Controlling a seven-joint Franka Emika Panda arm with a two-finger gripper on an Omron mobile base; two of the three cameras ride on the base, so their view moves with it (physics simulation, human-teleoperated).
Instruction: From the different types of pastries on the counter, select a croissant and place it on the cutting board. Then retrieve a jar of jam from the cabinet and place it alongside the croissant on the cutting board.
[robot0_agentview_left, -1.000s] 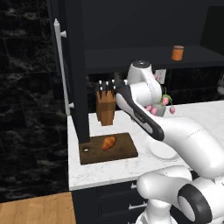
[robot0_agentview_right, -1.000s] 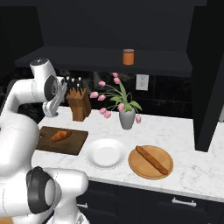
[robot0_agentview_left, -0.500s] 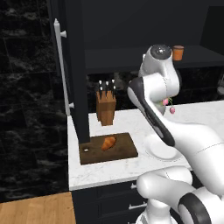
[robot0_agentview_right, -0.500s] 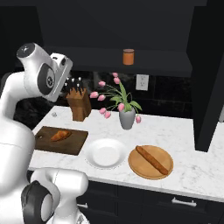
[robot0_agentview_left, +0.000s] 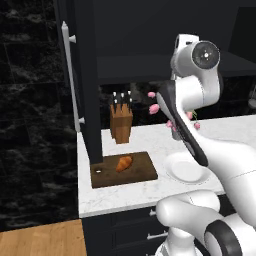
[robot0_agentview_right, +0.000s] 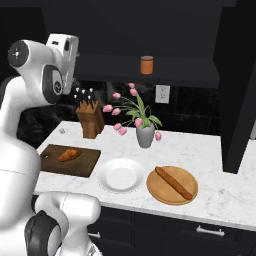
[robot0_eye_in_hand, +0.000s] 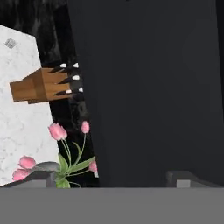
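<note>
The arm is rising away from the cutting board (robot0_agentview_left: 125, 170), its hand now lifted well above the knife block (robot0_agentview_right: 91, 120) where a second ago it was hanging low, just beside the block's handles. The gripper (robot0_eye_in_hand: 113, 179) is carrying nothing and its jaws are standing wide apart; in the hand view the finger tips (robot0_eye_in_hand: 181, 178) are pointing at a dark cabinet face, with the knife block and the pink tulips (robot0_eye_in_hand: 59, 131) off to one side. The croissant (robot0_agentview_left: 124, 163) is lying on the cutting board, near its middle, so the first half of the task looks done. The jar of jam (robot0_agentview_right: 146, 65) is sitting on the cabinet shelf (robot0_agentview_right: 150, 75), above and behind the tulips and well to the right of the knife block. Judging from the lift, the arm is turning to the second half: reaching up for the jar. The loaf (robot0_agentview_right: 174, 182) is resting on the round board (robot0_agentview_right: 172, 186), far from the cutting board, beyond the white plate (robot0_agentview_right: 120, 175).
</note>
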